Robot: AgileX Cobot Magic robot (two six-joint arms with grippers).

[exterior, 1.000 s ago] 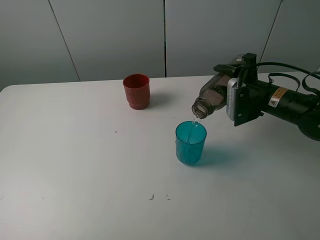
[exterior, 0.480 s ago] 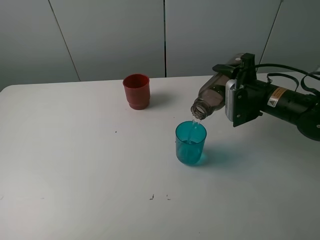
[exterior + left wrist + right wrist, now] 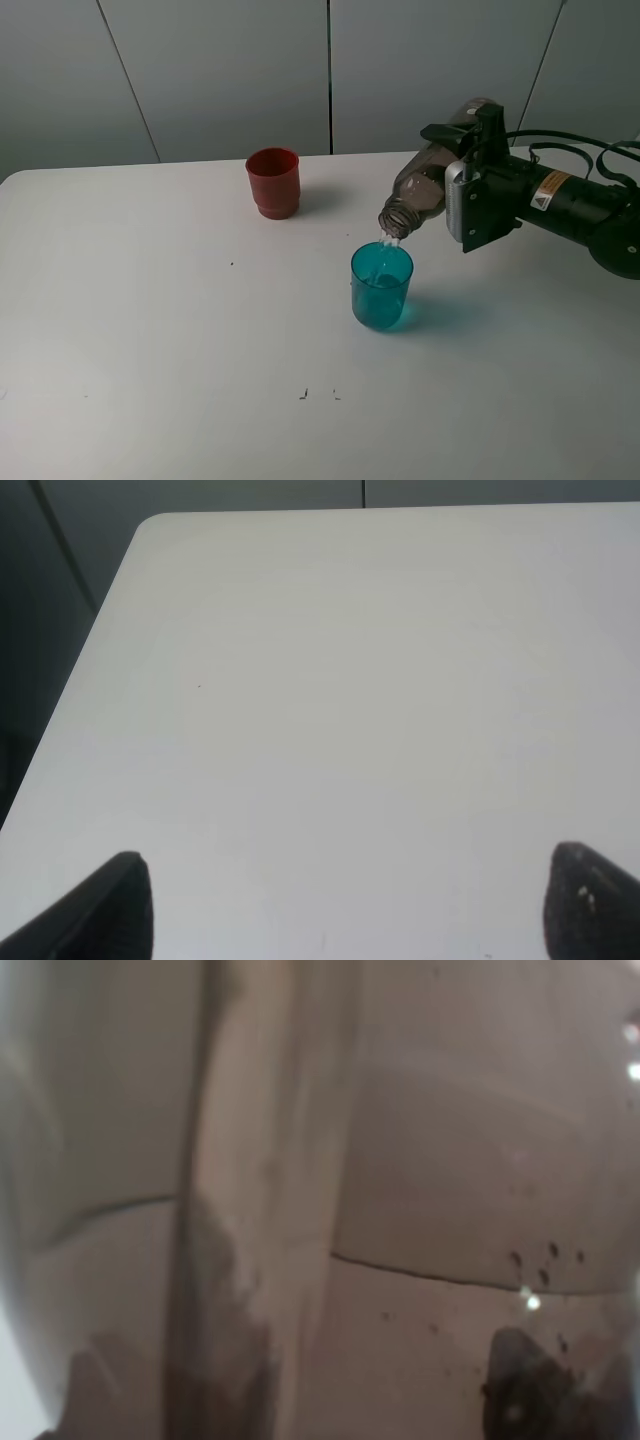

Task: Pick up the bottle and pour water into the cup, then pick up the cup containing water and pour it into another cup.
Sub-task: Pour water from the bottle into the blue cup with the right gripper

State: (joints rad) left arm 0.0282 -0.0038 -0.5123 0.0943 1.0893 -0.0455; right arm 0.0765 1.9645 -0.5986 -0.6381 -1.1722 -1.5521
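Observation:
My right gripper (image 3: 455,165) is shut on the smoky grey-brown bottle (image 3: 425,187), tipped mouth-down to the left. Its mouth sits just above the far rim of the teal cup (image 3: 381,287), and a thin stream of water falls into it. The teal cup stands upright on the white table (image 3: 150,330) with water in it. The red cup (image 3: 273,182) stands upright at the back, left of the bottle. The bottle's wall (image 3: 320,1200) fills the right wrist view. My left gripper (image 3: 345,905) is open over bare table; only its two dark fingertips (image 3: 110,905) show.
Grey wall panels stand behind the table's far edge. The table's corner and side edge (image 3: 100,610) show in the left wrist view. Small dark specks (image 3: 303,394) mark the table near the front.
The right gripper has tilted the bottle more steeply, raising its base and lowering the mouth slightly toward the teal cup. Water keeps pouring. The cups have not moved.

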